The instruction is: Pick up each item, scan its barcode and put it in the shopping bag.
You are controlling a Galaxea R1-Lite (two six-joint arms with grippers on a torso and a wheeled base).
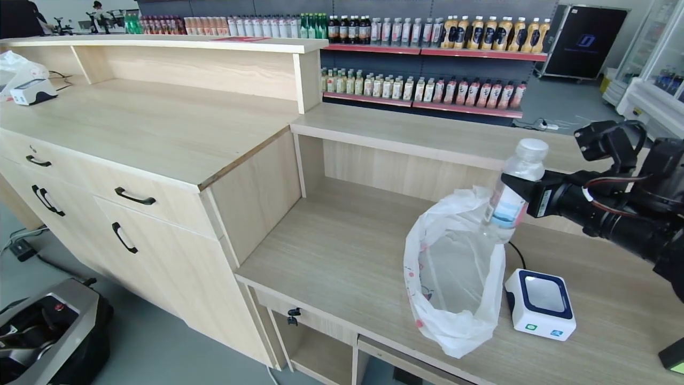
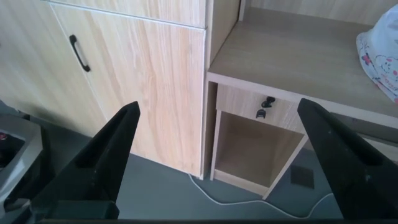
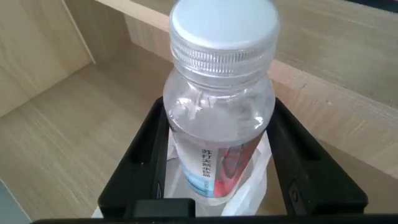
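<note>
Right up close we've got the water bottle [image 3: 221,118]: clear plastic, white screw cap, blue-and-red label. It's clamped around its body between the black fingers of the right gripper [image 3: 221,158]. In the head view it sits at the right of the frame, close to upright with the cap leaning a little to the right. Its lower end is over the right rim of the shopping bag [image 1: 454,278]. We can't tell if the base is inside the bag or just above it.

The bag is thin and white, standing with its mouth open on the lower counter [image 1: 331,251], lower centre-right of the frame. Just right of the bag sits the white scanner [image 1: 541,303], its dark-framed window facing up.

The left gripper [image 2: 219,104] is held well above counter height with its fingers spread wide and nothing between them, facing a cupboard door [image 2: 155,81]. Drink shelves [image 1: 427,53] run along the top of the head view.
</note>
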